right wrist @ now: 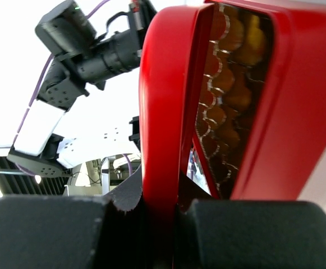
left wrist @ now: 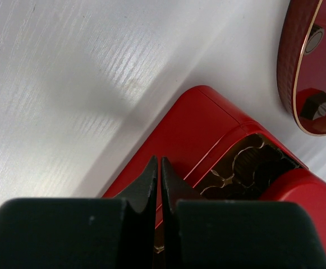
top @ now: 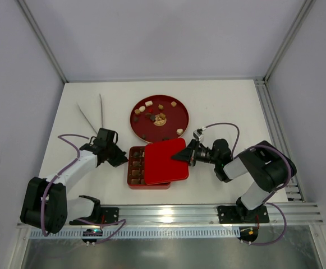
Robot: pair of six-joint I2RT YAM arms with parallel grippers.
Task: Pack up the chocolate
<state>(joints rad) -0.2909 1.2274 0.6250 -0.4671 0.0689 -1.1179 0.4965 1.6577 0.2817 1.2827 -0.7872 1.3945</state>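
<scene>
The square red tray (top: pixel 132 182) lies at the front centre, with dark and tan chocolate (top: pixel 135 165) showing in its uncovered left column. The flat red lid (top: pixel 166 161) is held tilted above most of the tray. My right gripper (top: pixel 180 157) is shut on the lid's right rim (right wrist: pixel 161 168); the tray's filled cells (right wrist: pixel 230 95) show past the lid. My left gripper (top: pixel 123 161) is shut and empty, its tips (left wrist: pixel 157 163) at the tray's left edge (left wrist: pixel 202 120). More chocolate pieces (top: pixel 151 107) lie on the round red plate (top: pixel 177 109).
Two thin white sticks (top: pixel 93 115) lie at the back left of the white table. The round plate also shows in the left wrist view (left wrist: pixel 296 67). The left arm (right wrist: pixel 84 50) shows beyond the lid. A metal rail (top: pixel 207 213) runs along the near edge.
</scene>
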